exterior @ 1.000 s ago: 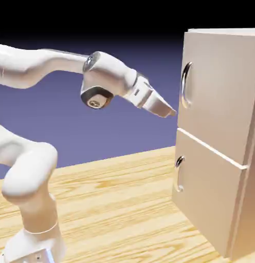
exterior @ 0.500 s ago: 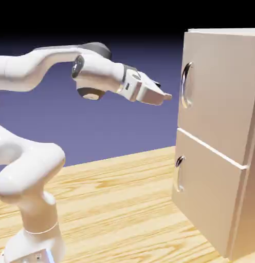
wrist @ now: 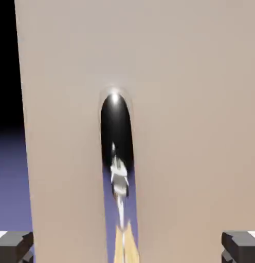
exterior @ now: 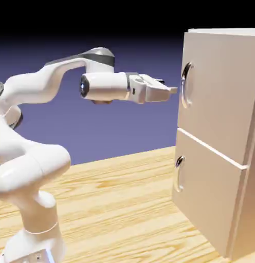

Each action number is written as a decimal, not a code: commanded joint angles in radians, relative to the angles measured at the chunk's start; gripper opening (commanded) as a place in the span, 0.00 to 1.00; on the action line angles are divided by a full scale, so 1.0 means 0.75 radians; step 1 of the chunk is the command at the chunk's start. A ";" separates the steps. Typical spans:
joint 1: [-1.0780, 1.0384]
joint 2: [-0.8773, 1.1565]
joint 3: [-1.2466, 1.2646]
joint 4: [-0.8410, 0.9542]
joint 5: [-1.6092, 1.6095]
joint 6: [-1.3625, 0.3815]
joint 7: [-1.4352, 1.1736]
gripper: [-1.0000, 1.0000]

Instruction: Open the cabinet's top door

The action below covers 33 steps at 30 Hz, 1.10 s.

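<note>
- Pointing level at the cabinet [exterior: 219, 133], the claw [exterior: 170, 90] hangs just short of the top door [exterior: 222, 92], at the height of that door's handle [exterior: 186, 85] and a little apart from it.
- The claw is spread wide and grips nothing: in the hand view its two grey fingertips [wrist: 14, 245] sit at the lower corners, with the handle [wrist: 117, 174] between them and farther off.
- The cabinet stands on the wooden table [exterior: 114, 205], ahead of the claw; both doors lie flat and closed against its front.
- The top door [wrist: 150, 77] fills most of the hand view, its mirror-bright handle running upright down the middle.
- The lower door [exterior: 209, 198] sits directly under the top door, with its own smaller handle [exterior: 179, 173] well below the claw.
- The white arm [exterior: 42, 87] arches up from its base at the table's near end and reaches across toward the cabinet.
</note>
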 commanded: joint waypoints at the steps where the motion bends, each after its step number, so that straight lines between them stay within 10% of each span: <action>1: -0.028 -0.019 0.024 0.005 0.058 -0.013 -0.032 0.50; 8: -0.241 0.038 0.139 0.184 0.177 -0.039 -0.071 0.50; 9: -0.241 0.038 0.139 0.184 0.177 -0.039 -0.071 0.00; 33: -0.119 0.357 -0.801 -0.282 -0.603 -1.373 -0.524 0.00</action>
